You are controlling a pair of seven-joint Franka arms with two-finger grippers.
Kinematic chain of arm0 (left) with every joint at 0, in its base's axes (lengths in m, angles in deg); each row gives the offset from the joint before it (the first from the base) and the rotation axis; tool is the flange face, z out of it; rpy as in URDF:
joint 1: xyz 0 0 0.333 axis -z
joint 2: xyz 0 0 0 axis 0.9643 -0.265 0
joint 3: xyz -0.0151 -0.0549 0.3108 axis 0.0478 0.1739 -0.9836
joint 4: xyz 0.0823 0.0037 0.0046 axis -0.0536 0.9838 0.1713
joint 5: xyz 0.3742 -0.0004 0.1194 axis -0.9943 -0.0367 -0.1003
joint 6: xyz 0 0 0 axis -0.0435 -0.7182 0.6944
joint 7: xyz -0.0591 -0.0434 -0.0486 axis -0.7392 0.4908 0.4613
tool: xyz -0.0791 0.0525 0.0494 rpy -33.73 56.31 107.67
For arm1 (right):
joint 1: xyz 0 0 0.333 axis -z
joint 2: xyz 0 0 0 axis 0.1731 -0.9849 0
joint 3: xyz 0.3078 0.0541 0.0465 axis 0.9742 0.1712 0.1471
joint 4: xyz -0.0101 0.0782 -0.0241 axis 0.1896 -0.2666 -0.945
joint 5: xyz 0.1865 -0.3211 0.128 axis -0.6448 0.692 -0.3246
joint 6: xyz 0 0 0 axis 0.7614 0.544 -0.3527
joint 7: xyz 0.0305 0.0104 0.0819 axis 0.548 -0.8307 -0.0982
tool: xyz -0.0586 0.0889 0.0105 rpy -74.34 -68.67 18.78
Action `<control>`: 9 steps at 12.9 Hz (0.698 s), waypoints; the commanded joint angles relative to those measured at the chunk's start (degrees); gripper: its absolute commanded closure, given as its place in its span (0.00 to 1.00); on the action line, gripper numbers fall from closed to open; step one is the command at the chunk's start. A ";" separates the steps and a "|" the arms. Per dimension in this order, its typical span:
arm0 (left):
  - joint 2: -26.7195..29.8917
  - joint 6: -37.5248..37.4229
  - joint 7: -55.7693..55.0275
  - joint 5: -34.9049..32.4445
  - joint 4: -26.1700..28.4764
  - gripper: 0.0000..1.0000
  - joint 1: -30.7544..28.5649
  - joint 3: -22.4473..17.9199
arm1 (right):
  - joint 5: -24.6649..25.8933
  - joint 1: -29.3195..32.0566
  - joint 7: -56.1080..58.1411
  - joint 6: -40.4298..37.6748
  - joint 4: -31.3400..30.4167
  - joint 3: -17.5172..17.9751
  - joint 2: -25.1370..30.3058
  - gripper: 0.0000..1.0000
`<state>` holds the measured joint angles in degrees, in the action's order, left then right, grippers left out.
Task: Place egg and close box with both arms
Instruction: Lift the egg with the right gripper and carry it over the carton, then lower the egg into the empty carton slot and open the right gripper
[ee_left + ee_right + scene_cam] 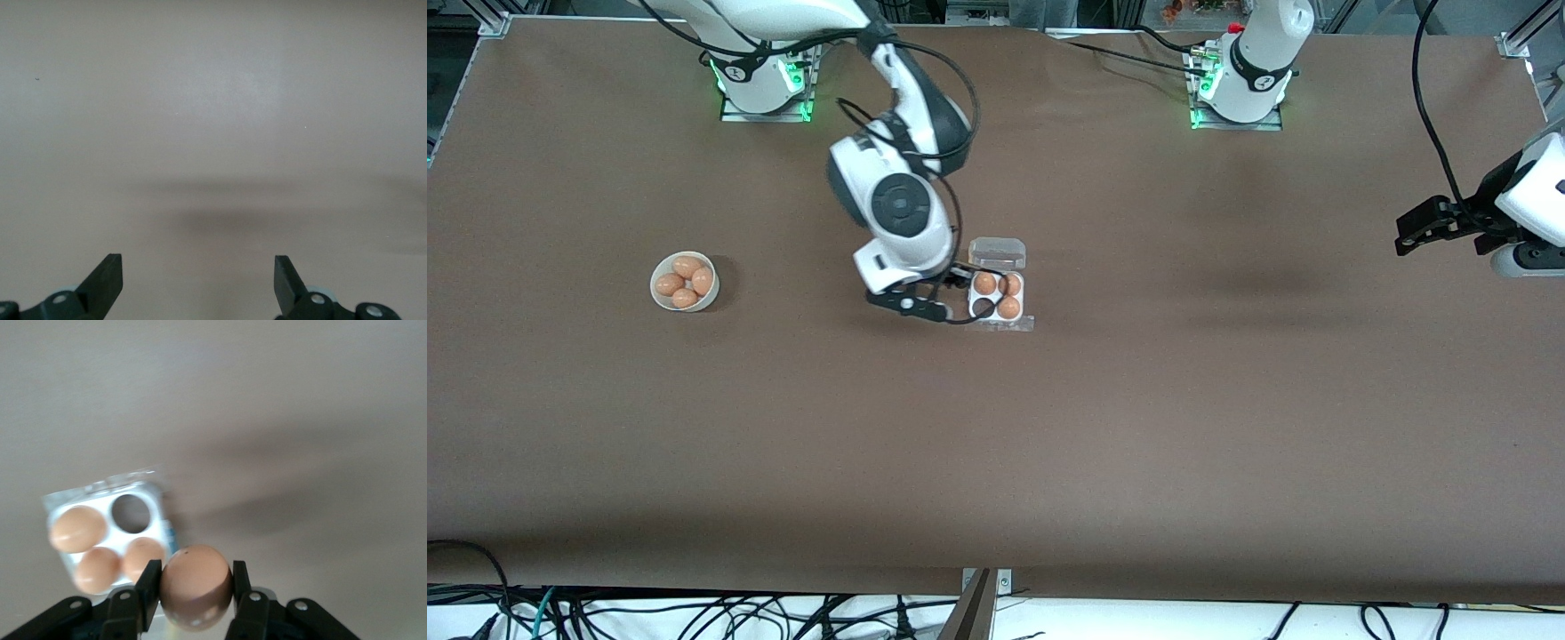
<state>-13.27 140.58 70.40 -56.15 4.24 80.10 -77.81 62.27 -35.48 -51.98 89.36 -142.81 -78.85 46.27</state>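
One egg [195, 586] was pinched between the fingers of the right tool [914, 305], which hung just beside the box [998, 298], at about nine o'clock of it in the front view. That box sat open near the middle of the bench [1138, 427], its clear lid [998, 253] folded back at twelve o'clock. Three of its four cells held eggs; the empty cell [983, 308] lay at the seven o'clock corner, closest to the tool.

Risks, as a judgement: the egg could be lowered off-centre and knock a neighbouring egg or catch the tray rim, tipping the light carton; too firm a squeeze could crack the shell; a release from too high could make it bounce out.

Away at three o'clock, the left tool [1436, 222] waited over bare bench at its own arm's end, fingers spread wide, holding nothing. A bowl [685, 282] with four more eggs stood well apart at nine o'clock.
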 commanded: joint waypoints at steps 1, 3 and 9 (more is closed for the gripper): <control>-0.90 -1.20 0.80 -0.22 -1.94 0.00 0.25 -0.32 | -1.28 -0.96 -1.08 1.54 6.88 -0.47 -5.68 0.83; -0.90 -1.20 0.80 -0.13 -1.94 0.00 0.33 -0.32 | -1.37 -0.96 -0.82 5.50 6.88 0.32 -7.00 0.83; -0.90 -1.20 0.80 -0.13 -1.94 0.00 0.33 -0.23 | -1.37 -0.96 -0.64 9.47 6.88 1.64 -9.11 0.83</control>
<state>-13.28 140.58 70.40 -56.15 4.24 80.10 -77.82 61.83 -36.65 -52.79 98.27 -137.67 -77.88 38.68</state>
